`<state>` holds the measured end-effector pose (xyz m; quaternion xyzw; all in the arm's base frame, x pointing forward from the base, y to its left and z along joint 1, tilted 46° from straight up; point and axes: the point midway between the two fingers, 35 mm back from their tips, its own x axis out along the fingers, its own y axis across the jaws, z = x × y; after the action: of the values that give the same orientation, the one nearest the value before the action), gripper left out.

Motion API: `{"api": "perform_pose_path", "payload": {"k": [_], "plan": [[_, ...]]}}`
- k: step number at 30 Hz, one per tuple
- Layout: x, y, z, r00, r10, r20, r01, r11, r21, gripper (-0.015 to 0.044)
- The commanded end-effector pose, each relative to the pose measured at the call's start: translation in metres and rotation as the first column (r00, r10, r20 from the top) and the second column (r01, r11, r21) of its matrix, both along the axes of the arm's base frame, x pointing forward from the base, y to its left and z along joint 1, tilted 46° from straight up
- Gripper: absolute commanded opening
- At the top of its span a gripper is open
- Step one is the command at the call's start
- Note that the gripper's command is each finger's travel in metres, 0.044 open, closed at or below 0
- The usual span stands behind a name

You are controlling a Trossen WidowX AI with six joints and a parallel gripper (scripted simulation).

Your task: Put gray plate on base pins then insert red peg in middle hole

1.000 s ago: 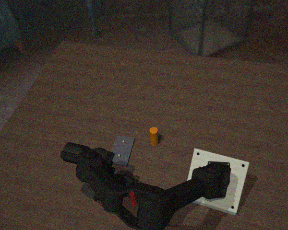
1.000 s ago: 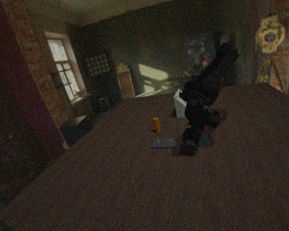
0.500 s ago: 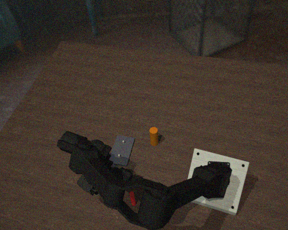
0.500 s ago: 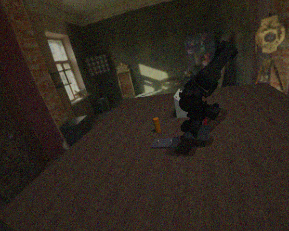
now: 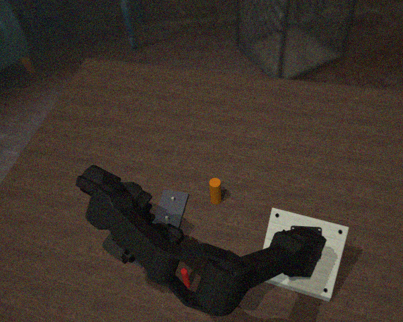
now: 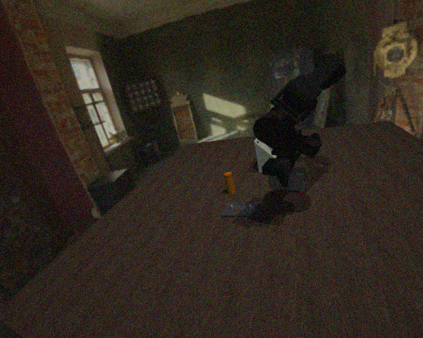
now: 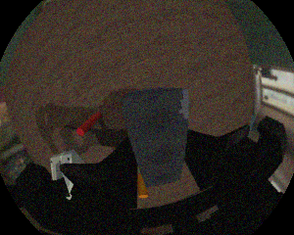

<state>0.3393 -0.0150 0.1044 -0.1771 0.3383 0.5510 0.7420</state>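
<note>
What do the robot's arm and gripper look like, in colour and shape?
The arm is matte black all over, made of thick, blocky links with rounded joints. It stands on a white square mounting plate with dark screw holes at the corners. The gripper has broad black fingers.

The arm was built of bulky matte black links, and its blocky black shoulder housing was bolted onto a white square mounting plate with dark corner screws.

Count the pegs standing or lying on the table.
2. The orange peg stands upright left of the base. The red peg shows through a gap in the arm, nearer the camera. Others may be hidden under the arm.
</note>
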Motion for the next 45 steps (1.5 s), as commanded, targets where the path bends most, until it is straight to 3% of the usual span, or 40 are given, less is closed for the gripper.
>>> {"api": "perform_pose_path", "payload": {"k": [1,16,45], "plan": [[-0.002,-0.007,0.008,1.0,0.005,0.006,-0.005,1.0,-0.005,0.0],[-0.016,-0.031,0.038,1.0,0.007,0.007,-0.007,1.0,0.003,0.0],[0.001,-0.062,-0.047,0.987,0.112,0.112,-0.109,0.993,-0.031,0.0]]}}
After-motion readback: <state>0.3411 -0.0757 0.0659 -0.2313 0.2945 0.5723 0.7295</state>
